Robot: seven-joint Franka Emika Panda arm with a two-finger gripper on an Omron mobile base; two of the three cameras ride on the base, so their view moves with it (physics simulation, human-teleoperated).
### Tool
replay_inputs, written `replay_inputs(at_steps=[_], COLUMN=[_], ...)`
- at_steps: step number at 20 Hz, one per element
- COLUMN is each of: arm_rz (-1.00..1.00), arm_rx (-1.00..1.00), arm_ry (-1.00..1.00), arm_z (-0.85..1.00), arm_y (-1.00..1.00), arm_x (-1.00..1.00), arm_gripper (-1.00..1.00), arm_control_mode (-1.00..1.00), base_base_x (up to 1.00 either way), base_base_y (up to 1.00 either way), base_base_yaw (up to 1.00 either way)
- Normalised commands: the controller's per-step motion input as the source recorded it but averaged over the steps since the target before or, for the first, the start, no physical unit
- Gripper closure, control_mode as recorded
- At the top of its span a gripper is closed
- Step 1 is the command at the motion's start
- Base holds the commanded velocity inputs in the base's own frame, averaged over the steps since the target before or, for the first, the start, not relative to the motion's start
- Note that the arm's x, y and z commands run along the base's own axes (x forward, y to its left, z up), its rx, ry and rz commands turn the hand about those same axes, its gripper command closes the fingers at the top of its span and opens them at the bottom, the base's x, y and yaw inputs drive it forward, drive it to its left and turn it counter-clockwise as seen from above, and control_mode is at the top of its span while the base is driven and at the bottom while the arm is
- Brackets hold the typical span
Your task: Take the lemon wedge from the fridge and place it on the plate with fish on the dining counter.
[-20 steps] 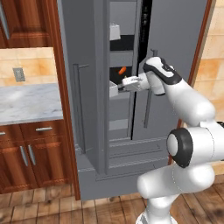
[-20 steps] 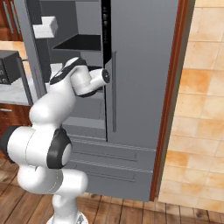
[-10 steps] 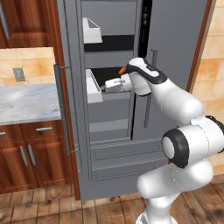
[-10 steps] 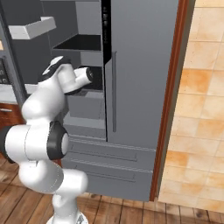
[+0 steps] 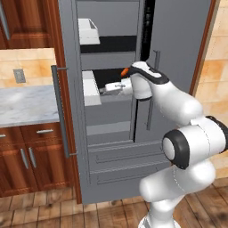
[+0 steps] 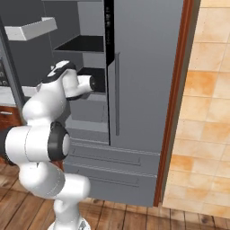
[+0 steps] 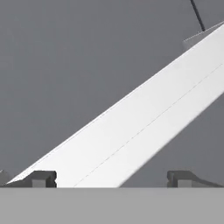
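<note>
The fridge (image 5: 178, 44) (image 6: 143, 67) stands with its left door swung open and its right door shut. My gripper (image 5: 107, 89) reaches into the open side at mid height, pointing at a white door bin (image 5: 91, 87). In the hand view the gripper (image 7: 111, 178) is open, its fingertips (image 7: 43, 178) wide apart with nothing between them, and the bin's white edge (image 7: 131, 127) runs slantwise just ahead. A small orange item (image 5: 124, 71) peeks out on the shelf behind my wrist. The lemon wedge is hidden. The plate and the dining counter are out of view.
Another white bin (image 5: 88, 31) hangs higher on the open door, whose long handle (image 5: 60, 116) faces the marble counter (image 5: 22, 102) and wooden cabinets (image 5: 26, 156) on the left. Fridge drawers (image 5: 120, 156) sit below my arm. A tiled wall (image 6: 206, 112) is on the right.
The left fridge door has swung wider open, carrying its white bins leftward. My arm has followed to the left, deeper into the opening, with the gripper staying open.
</note>
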Motion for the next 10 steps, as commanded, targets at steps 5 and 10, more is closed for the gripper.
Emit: replay_inputs(at_steps=[5, 10], arm_rz=[-0.47, -0.53], arm_rx=[-0.15, -0.28], arm_ry=[0.0, -0.01], arm_z=[0.41, 0.17], arm_y=[-0.83, -0.93], arm_x=[-0.48, -0.53], arm_gripper=[-1.0, -1.0], arm_control_mode=[-1.0, -1.0], base_base_x=[0.0, 0.0], base_base_y=[0.0, 0.0], base_base_yaw=[0.0, 0.0])
